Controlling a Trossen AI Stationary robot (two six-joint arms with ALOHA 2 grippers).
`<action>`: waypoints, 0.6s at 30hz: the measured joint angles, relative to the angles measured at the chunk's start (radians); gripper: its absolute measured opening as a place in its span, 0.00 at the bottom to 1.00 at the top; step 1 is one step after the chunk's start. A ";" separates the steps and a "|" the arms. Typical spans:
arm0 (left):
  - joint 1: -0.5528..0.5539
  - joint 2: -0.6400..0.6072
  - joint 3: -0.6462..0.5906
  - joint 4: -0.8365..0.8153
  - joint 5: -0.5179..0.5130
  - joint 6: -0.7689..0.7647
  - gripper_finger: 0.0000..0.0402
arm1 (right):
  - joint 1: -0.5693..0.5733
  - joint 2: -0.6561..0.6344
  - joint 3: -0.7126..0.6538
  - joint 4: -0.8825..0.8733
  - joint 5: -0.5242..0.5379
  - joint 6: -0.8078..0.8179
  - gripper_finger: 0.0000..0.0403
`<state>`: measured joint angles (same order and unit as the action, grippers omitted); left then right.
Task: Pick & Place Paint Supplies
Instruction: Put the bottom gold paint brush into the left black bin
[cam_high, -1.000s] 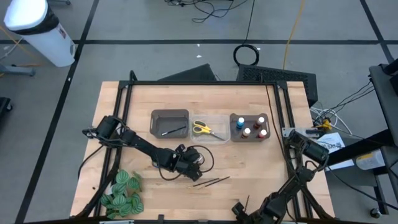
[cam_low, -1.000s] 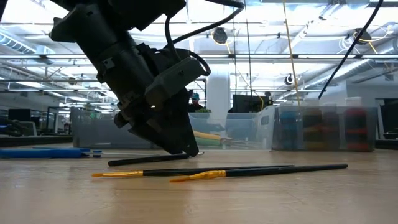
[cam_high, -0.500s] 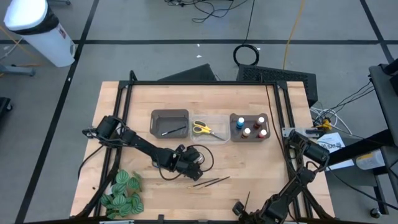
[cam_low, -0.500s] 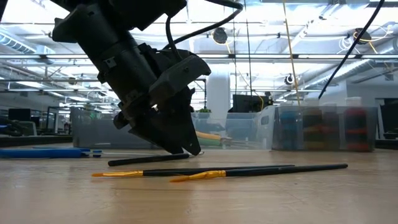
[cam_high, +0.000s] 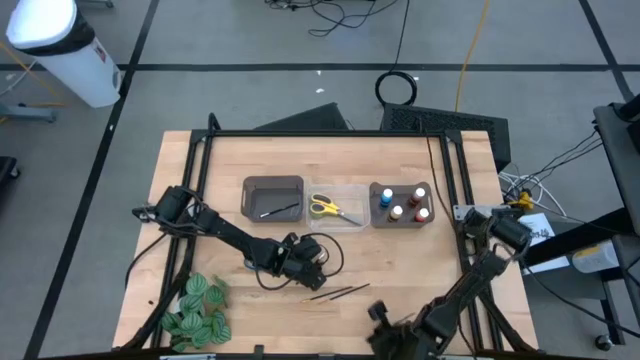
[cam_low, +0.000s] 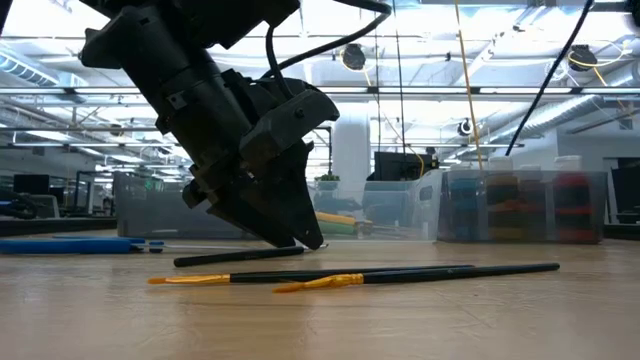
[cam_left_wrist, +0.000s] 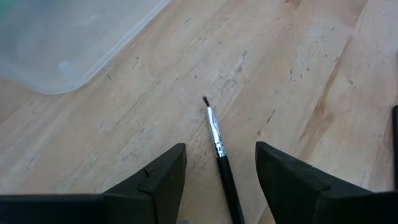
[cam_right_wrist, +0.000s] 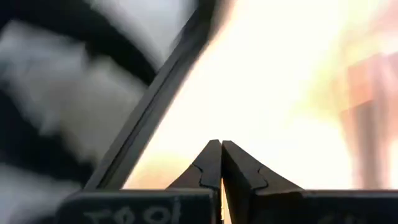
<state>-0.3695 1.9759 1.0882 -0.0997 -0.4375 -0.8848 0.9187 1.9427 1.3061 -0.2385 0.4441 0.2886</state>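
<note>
Overhead: left gripper (cam_high: 303, 262) sat low at mid-table, just left of the loose brushes (cam_high: 338, 292), placed to take the next one. Grey bin (cam_high: 273, 195) already held one brush; clear bin (cam_high: 340, 212) held yellow scissors (cam_high: 322, 207); paint bottles (cam_high: 404, 205) stood in the right bin. Right gripper (cam_high: 378, 316) was at the near edge, clear of the work. Leafy bunch (cam_high: 196, 311) lay near left.

Low view: left gripper tips almost touched the table over one dark brush (cam_low: 238, 257); two more brushes lay nearer the camera.

Left wrist: fingers (cam_left_wrist: 155, 180) stood apart, straddling that brush (cam_left_wrist: 219, 146), nothing gripped yet, probably lined up for a pinch across the handle.

Right wrist: fingers (cam_right_wrist: 208, 167) were pressed together, empty.
</note>
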 joint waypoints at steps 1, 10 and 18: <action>0.000 0.000 0.000 0.002 -0.006 0.003 0.50 | -0.011 -0.025 0.001 0.007 0.039 0.011 0.00; 0.000 0.002 -0.002 0.230 -0.058 0.250 0.50 | -0.080 -0.173 0.002 0.203 0.358 -0.205 0.00; -0.021 -0.048 0.000 0.549 -0.015 0.581 0.50 | -0.121 -0.255 0.003 0.298 0.563 -0.309 0.00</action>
<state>-0.3901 1.9281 1.0878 0.4494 -0.4524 -0.3035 0.7979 1.6874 1.3094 0.0596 1.0066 -0.0205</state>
